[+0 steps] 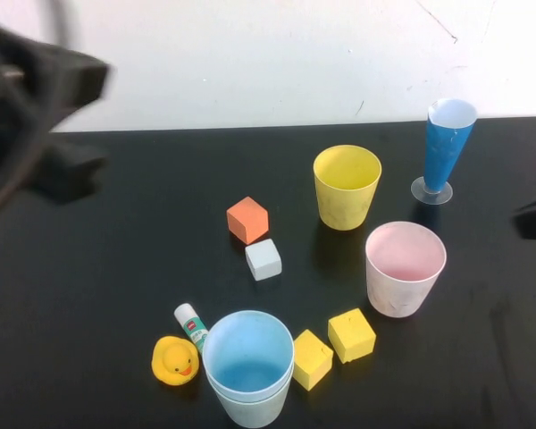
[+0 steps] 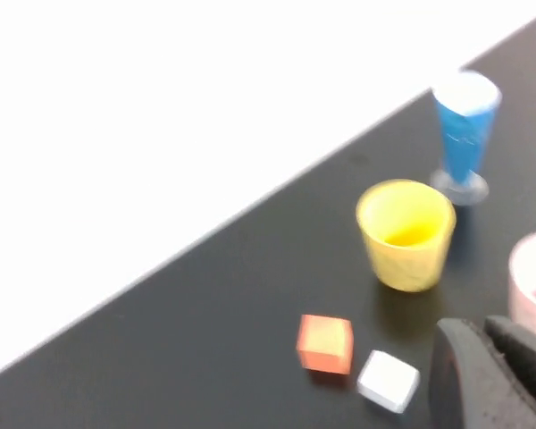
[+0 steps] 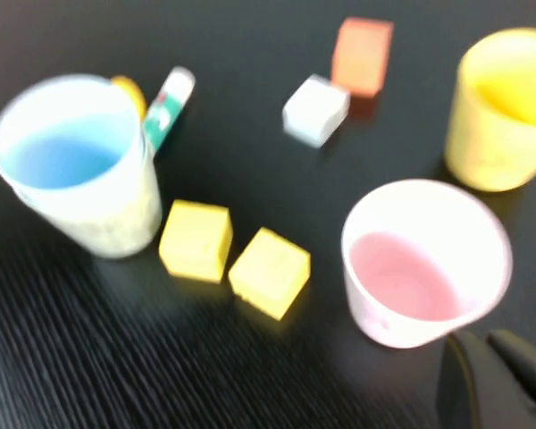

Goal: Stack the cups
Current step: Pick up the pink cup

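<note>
Blue cup (image 1: 247, 362) hiding green cup (image 1: 255, 409); left pincer (image 2: 496, 375) and right pincer (image 3: 500, 380) edge-cropped.

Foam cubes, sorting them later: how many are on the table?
4. Orange cube and white cube mid-table; two yellow cubes beside the blue cup. Others may hide behind cups.

- Bright, even light; the white wall (image 1: 250, 63) is bright, with a few scratches and marks.
- The black table (image 1: 89, 295) has a soft sheen, with faint reflections under the yellow cup (image 1: 347, 186) and pink cup (image 1: 405, 268).
- Shadows are short and weak.
- High view: the left arm (image 1: 27, 116) is a dark smear, out of focus.
- Both wrist views are blurred; the left gripper (image 2: 496, 375) and right gripper (image 3: 496, 380) are soft dark shapes at the frame edge.
</note>
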